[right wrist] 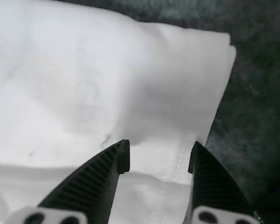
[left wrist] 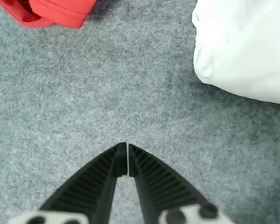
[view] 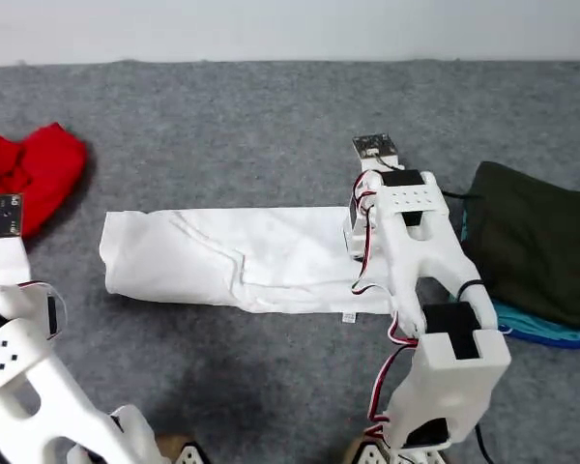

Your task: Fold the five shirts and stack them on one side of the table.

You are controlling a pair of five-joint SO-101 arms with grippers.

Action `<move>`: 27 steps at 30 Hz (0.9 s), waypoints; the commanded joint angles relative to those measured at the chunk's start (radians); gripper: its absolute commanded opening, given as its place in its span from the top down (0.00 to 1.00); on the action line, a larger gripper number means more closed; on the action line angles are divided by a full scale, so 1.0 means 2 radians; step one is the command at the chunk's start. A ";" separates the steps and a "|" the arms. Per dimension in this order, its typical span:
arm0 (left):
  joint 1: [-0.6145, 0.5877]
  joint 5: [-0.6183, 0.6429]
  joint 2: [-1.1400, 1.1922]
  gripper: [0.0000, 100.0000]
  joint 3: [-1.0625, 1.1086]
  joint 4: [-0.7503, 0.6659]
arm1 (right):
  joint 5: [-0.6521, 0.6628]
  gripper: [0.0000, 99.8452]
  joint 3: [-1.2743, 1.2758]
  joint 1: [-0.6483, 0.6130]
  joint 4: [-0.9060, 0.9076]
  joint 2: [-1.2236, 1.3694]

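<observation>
On my screen the grey desk (view: 271, 126) carries a red shirt (view: 29, 169) bunched at the far left edge. At the right edge a dark green shirt (view: 536, 237) lies on top of a teal one (view: 522, 317), and a strip of blue cloth (view: 572, 338) peeks out beneath both. The white shirt (view: 242, 259) I'm working on lies in the middle as a long folded band running left to right, well apart from the red shirt and near the stack.

My right arm (view: 416, 251) rises from the near edge and leans over the band's right end, standing between it and the dark green shirt. Its wrist view shows the right jaws spread, straddling a stitched hem of the white shirt close to a folded corner. I cannot tell whether the tips touch the cloth.

My left arm (view: 19, 367) sits at the near left corner. The left jaws are pressed together and empty over bare desk, with the red shirt to one side and the white band's left end to the other.
</observation>
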 commanded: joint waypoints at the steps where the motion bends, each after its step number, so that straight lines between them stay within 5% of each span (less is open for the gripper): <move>1: 0.002 -0.005 -0.008 0.98 -0.002 -0.008 | 0.000 0.78 -0.007 0.007 -0.007 -0.010; 12: 0.002 -0.005 -0.012 0.98 -0.004 0.004 | 0.006 0.79 -0.009 0.005 -0.009 0.064; 18: 0.002 -0.005 -0.012 0.98 -0.005 0.004 | 0.070 1.00 -0.009 -0.005 -0.003 0.066; 27: 0.002 -0.005 -0.012 0.98 -0.006 0.004 | 0.111 0.99 -0.010 0.000 0.016 0.049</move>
